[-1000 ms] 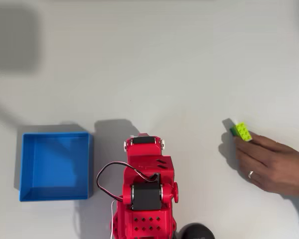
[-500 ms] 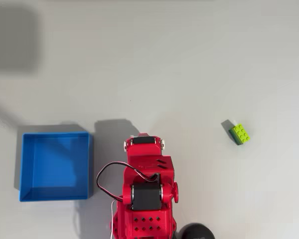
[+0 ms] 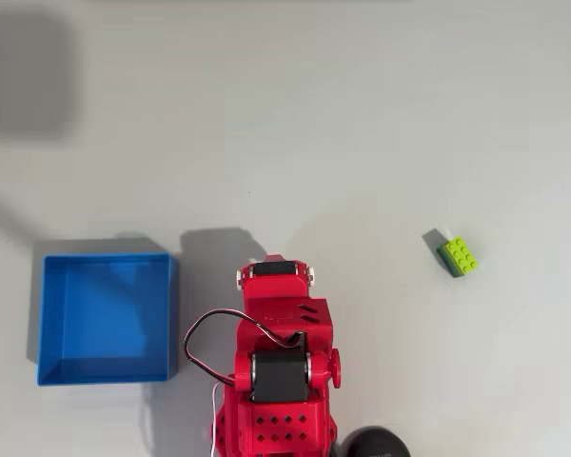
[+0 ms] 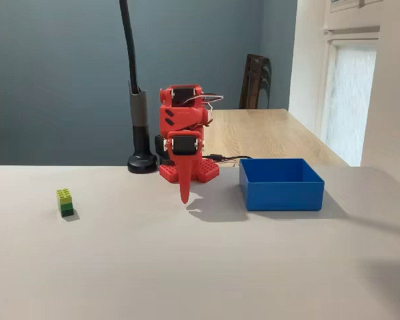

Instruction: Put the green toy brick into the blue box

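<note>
**Red arm folded at its base, brick and box on opposite sides**

A red plastic five-joint robot arm [image 3: 278, 362] sits folded up over its perforated red base at the near edge of the pale grey table [image 3: 362, 114] in the overhead view, with a black cable looping off its side. In the fixed view the same arm [image 4: 184, 133] stands at the table's far edge, and its two-finger gripper [image 4: 184, 199] hangs down at a slant as a narrow red point just above the tabletop. The fingers look pressed together with nothing between them.

The tiny lime-green studded plastic toy brick [image 3: 458, 256] lies on bare table toward the right edge in the overhead view, well apart from the arm, turned at an angle, with a darker green side showing. In the fixed view the brick [image 4: 65, 201] stands toward the table's left edge, lime on top and dark green below, studs up.

The bright blue square shallow plastic box [image 3: 46, 314] rests on the opposite side of the arm, near the left edge in the overhead view, just beside the arm's base. Its inside is bare. In the fixed view the box [image 4: 281, 191] sits to the right of the arm.

A black lamp stand with a round foot [image 4: 142, 162] rises just beside the arm's base.
</note>
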Robot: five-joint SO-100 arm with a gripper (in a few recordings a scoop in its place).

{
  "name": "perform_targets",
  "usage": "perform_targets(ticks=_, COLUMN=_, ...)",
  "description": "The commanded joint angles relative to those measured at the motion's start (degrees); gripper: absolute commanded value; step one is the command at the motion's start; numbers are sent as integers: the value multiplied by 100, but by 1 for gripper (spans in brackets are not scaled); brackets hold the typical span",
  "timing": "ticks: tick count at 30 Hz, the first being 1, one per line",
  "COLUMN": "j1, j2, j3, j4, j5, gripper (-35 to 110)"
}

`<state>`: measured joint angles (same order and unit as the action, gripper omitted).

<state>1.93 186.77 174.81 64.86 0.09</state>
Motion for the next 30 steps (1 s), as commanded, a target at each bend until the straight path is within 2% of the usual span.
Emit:
perform_targets(ticks=1, j1=-9, j2=105, j3=-18, j4=-35, j5=-167, gripper=0)
perform_targets(ticks=13, j1=-35, j2=97, j3=-185, j4=-123, j5=-185, gripper=0)
perform_targets(ticks=20, j1=0, j2=-35, j3=-1178, j4=-202, j5=237, gripper=0)
perform_targets(ticks=30, j1=1134, j2=-2918, j3=-3753, j4=-185, j5=976, gripper=0)
